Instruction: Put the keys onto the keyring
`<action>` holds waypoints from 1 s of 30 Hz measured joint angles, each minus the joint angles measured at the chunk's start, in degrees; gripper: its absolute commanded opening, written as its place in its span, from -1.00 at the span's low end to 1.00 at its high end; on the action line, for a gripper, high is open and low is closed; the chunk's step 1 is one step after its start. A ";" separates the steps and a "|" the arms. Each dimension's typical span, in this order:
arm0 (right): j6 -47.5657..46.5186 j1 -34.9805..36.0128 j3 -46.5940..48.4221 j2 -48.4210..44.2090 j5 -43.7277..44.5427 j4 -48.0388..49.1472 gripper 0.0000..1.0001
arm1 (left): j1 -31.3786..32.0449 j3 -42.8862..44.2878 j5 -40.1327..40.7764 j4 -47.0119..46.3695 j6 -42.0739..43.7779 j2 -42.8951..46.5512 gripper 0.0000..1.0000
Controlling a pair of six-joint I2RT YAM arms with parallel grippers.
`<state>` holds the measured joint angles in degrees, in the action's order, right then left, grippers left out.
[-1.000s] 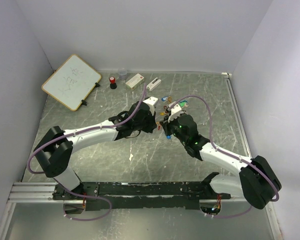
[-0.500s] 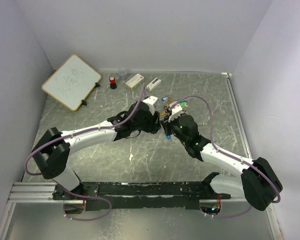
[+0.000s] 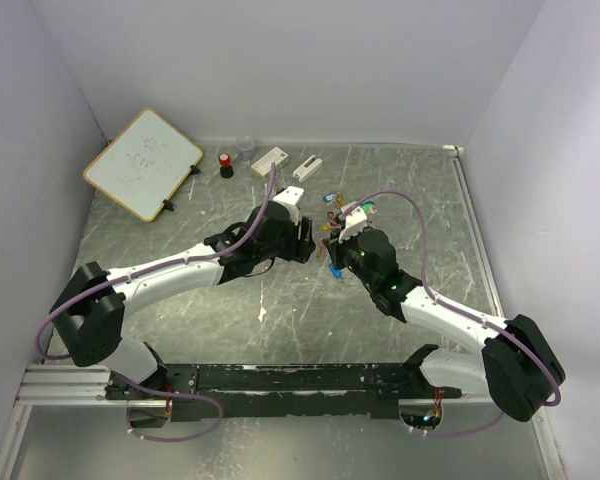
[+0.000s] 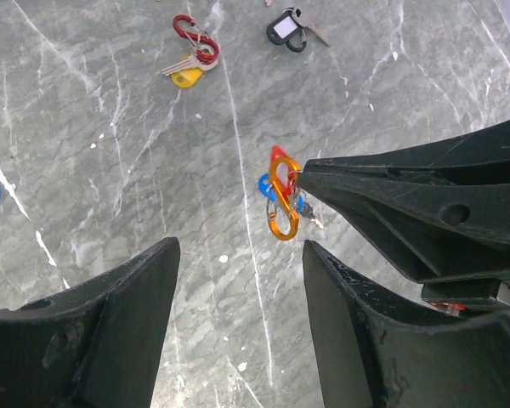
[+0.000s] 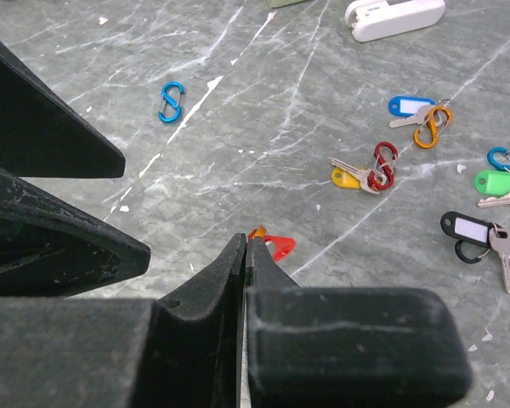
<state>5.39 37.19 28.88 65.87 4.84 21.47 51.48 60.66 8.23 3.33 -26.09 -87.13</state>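
Observation:
My right gripper is shut on an orange S-shaped keyring clip, held above the table. A red tag and a blue tag show behind the clip; I cannot tell if those keys hang on it. My left gripper stands open just short of the clip, nothing between its fingers. On the table lie loose keys: a yellow one with a red clip, a blue-tagged one with an orange clip, a green-tagged one and a black-tagged one. From above, both grippers meet mid-table.
A blue S-clip lies alone to the left. A white whiteboard, a red-capped item and small white boxes sit along the back. Grey walls close in the grey marble-patterned table.
My left gripper has opened, let go at the clip and drawn back a little to the left. The right gripper stays shut on the orange clip in about the same place.

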 measured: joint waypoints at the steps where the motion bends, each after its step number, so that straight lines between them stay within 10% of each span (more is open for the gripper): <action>1: 0.00 0.02 0.00 0.00 0.13 0.00 -1.00 | -0.02 -0.11 0.24 -0.02 -0.09 0.00 0.40; 30: 2.80 -0.24 2.36 2.49 10.19 -5.25 -1.00 | -0.66 -3.17 0.46 -1.77 -0.76 0.22 0.42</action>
<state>8.19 36.95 31.24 68.36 15.03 16.23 50.83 57.49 8.69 1.56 -26.85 -86.91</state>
